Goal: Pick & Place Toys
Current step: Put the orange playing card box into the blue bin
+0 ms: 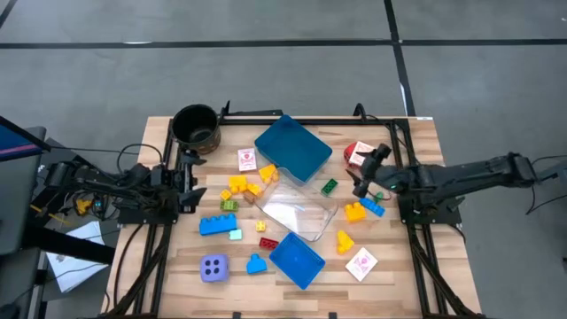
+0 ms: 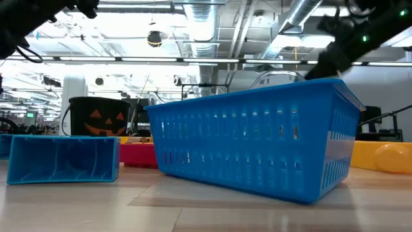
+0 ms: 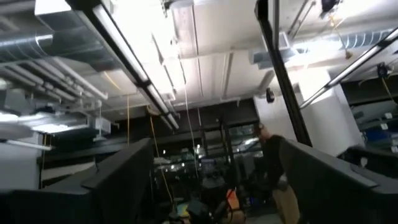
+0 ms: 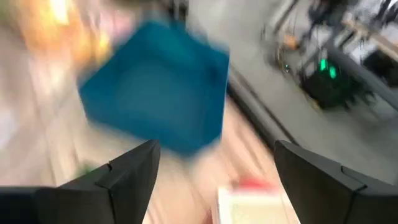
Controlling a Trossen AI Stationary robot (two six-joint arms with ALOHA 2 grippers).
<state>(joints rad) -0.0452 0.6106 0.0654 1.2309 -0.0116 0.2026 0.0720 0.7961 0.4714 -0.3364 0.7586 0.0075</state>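
Altogether two dice show: lavender die [image 1: 213,268], red die [image 1: 358,152].

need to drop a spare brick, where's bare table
Bare wood lies between the lavender die and the near edge, and right of the white card. The middle, around the clear tray, is crowded with bricks.

Toys lie loose on the table. Red die [image 1: 357,152] just behind right gripper [image 1: 366,180]. Green brick [image 1: 329,186] beside it; yellow brick [image 1: 354,212] and blue brick [image 1: 372,207] just below. Lavender die [image 1: 213,268] and white card [image 1: 361,264] lie well apart from it.
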